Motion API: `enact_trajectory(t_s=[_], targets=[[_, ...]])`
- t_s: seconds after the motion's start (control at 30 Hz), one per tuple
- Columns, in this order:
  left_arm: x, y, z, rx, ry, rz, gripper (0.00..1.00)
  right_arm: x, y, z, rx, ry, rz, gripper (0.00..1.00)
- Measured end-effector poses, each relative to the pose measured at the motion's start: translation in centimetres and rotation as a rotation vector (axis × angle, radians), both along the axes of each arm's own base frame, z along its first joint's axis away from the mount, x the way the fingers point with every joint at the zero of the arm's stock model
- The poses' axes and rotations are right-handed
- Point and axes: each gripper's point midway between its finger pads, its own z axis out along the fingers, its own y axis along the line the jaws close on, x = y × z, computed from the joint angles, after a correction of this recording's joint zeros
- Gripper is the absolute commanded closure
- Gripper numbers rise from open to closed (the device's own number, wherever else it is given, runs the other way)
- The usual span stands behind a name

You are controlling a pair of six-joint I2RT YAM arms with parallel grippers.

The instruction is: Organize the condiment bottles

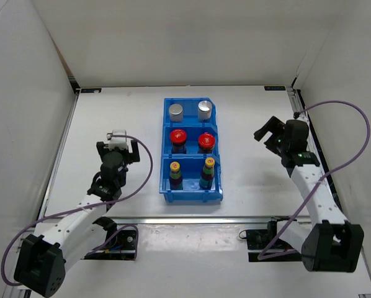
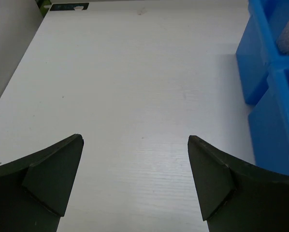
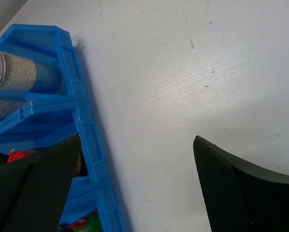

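1. The left gripper [image 1: 117, 144] hangs over bare table [image 1: 111, 105] left of the blue bin [image 1: 165, 149]. Its jaws stand wide apart, with nothing between them and touching nothing.
2. The right gripper [image 1: 270, 129] is on the right of the bin and well apart from it. Its jaws are also spread wide, holding nothing.
3. All six bottles stand upright in the bin, two side by side in each compartment:
   - silver-capped bottles [image 1: 175, 112] in the far compartment
   - red-capped bottles [image 1: 177, 138] in the middle one
   - yellow-capped bottles [image 1: 175, 174] in the near one
4. In the right wrist view, the bin wall is just beside one finger [image 3: 43, 188], with white table showing between the two fingers.
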Motion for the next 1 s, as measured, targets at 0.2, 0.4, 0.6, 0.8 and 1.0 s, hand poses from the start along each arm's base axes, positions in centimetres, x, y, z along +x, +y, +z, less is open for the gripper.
enact_trajectory(t_s=[0.2, 0.4, 0.6, 0.8, 1.0], targets=[[-0.4, 1.3, -0.5, -0.031, -0.056, 0.067, 0.0, -3.4, -1.2, 1.7, -0.007, -0.058, -0.074, 0.0], [-0.6, 3.4, 1.1, -0.079, -0.128, 0.202, 0.0, -7.6, -1.2, 4.2, 0.009, -0.15, -0.091, 0.0], [-1.1, 4.8, 1.2, -0.125, -0.149, 0.3, 0.0, -8.3, 0.0, 2.6, 0.033, -0.044, -0.04, 0.0], [-1.1, 5.3, 0.5, -0.142, -0.139, 0.343, 0.0, -7.9, 1.5, 0.1, 0.023, 0.09, 0.022, 0.0], [-1.1, 5.3, 0.8, -0.183, -0.161, 0.353, 0.0, -8.1, 2.1, 0.4, 0.013, 0.073, 0.064, 0.0]])
